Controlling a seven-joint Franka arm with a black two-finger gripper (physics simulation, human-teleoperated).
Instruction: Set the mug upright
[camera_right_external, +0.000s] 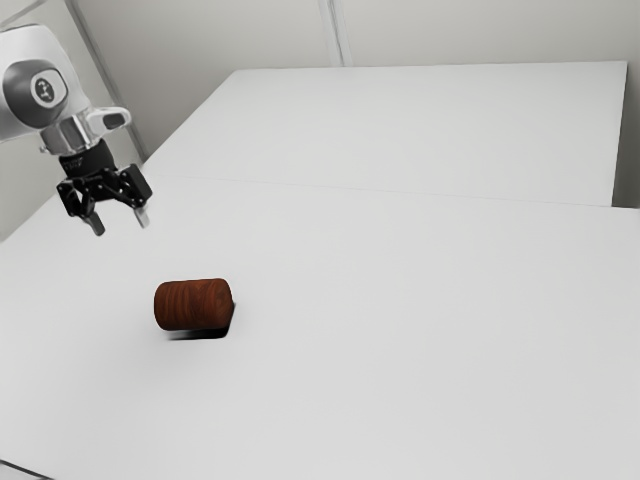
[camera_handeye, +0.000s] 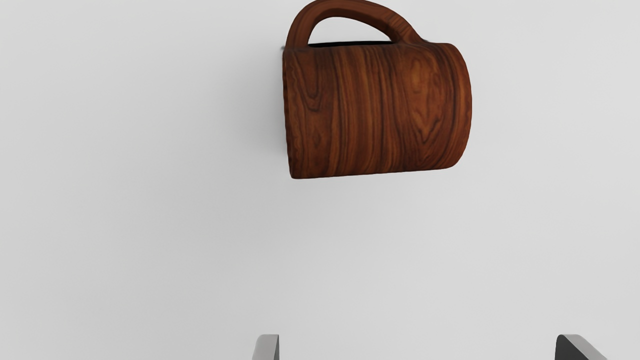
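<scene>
Mug (camera_right_external: 193, 304) lies sideways on the table (camera_right_external: 400, 350), contents hidden from you, toward five o'clock from your gripper (camera_right_external: 120, 222) in the exterior view, long axis nine-to-three, handle (camera_handeye: 345, 8) pointing away from your wide-spread fingers (camera_handeye: 267, 347).

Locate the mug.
The mug lies on its side on the table, in the exterior view's left half, lower and nearer that view's right than the open gripper.

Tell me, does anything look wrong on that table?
Yes: the wooden mug lies on its side on the white table, its handle out to one side; mugs normally stand upright. I see no spill or damage.
</scene>
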